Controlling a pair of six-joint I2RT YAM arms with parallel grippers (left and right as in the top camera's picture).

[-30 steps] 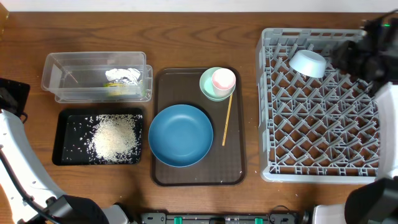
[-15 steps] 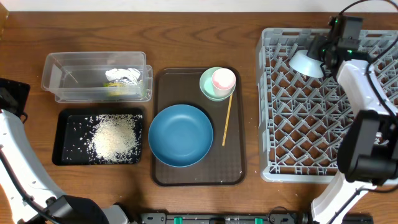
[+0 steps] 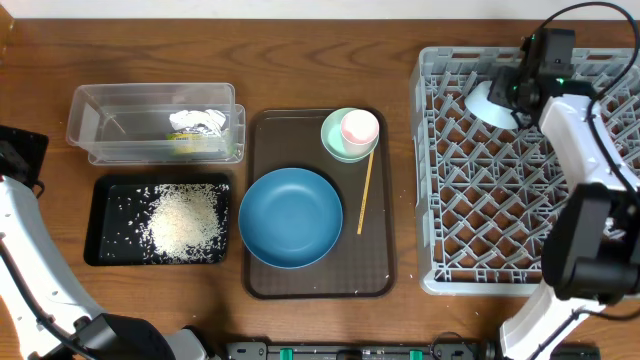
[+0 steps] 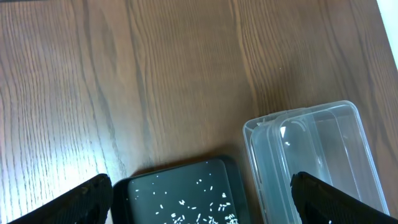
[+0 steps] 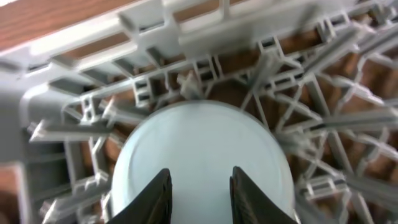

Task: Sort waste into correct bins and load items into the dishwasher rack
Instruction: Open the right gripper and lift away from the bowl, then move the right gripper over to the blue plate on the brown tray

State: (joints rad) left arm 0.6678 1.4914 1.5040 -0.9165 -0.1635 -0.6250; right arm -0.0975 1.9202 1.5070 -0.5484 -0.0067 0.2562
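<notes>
Right gripper (image 5: 200, 182): over the upturned white bowl (image 5: 199, 134), its two fingers lying across the bowl's pale underside with a narrow gap between them; whether they pinch it cannot be told.
Left gripper (image 4: 202, 184): spread wide with nothing between the fingers, hanging above the table (image 4: 155, 74) where the black tray (image 4: 140, 186) and the tub (image 4: 348, 124) meet.
Change: a second ago the right arm was a blur at the rack's far right corner and the white bowl showed whole. Now the gripper covers the bowl's right edge. The bowl sits about where it did, and nothing else has shifted.
Rack (image 3: 428, 175): holds only the white bowl, upside down on the pegs near the far edge, left of middle.
Tub: wrapper (image 3: 197, 122) inside, in the right half.
Black tray: rice (image 3: 185, 220) heaped in the middle, with loose grains scattered to the left.
Brown tray (image 3: 375, 270): dish (image 3: 290, 217) at the near end, green bowl (image 3: 333, 142) at the far right corner with the cup (image 3: 360, 127) in it, stick (image 3: 366, 190) lying just right of the dish.
</notes>
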